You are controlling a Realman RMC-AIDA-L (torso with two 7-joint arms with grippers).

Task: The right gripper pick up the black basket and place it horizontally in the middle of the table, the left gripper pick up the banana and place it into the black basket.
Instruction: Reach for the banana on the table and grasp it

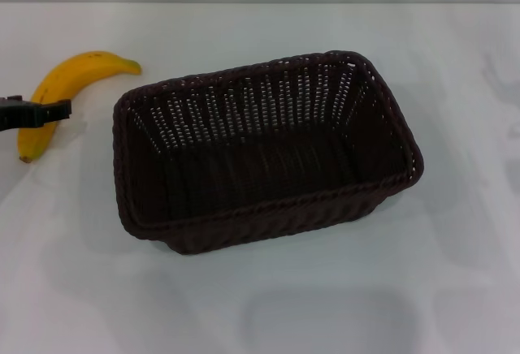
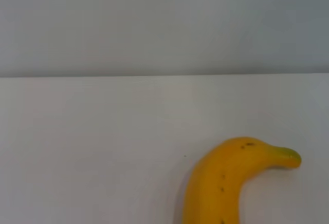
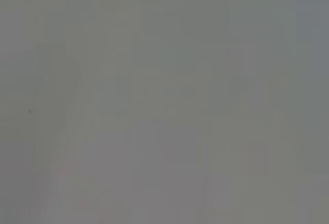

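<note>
Reaching in from the left edge of the head view, my left gripper lies across the middle of the banana. Only a dark finger piece is visible, so I cannot tell whether it is open or closed on the fruit. The banana lies on the table at the far left, with its greenish stem pointing to the far right and its dark end nearer to me. The black basket stands upright in the middle of the table, its long side running left to right and a little turned. It is just beside the banana, not touching it, and nothing is inside it.

From my left wrist, I see the stem end of the banana on the white table, with small brown specks on the skin.

From my right wrist, I see only a plain grey surface; my right gripper does not appear in any view.
</note>
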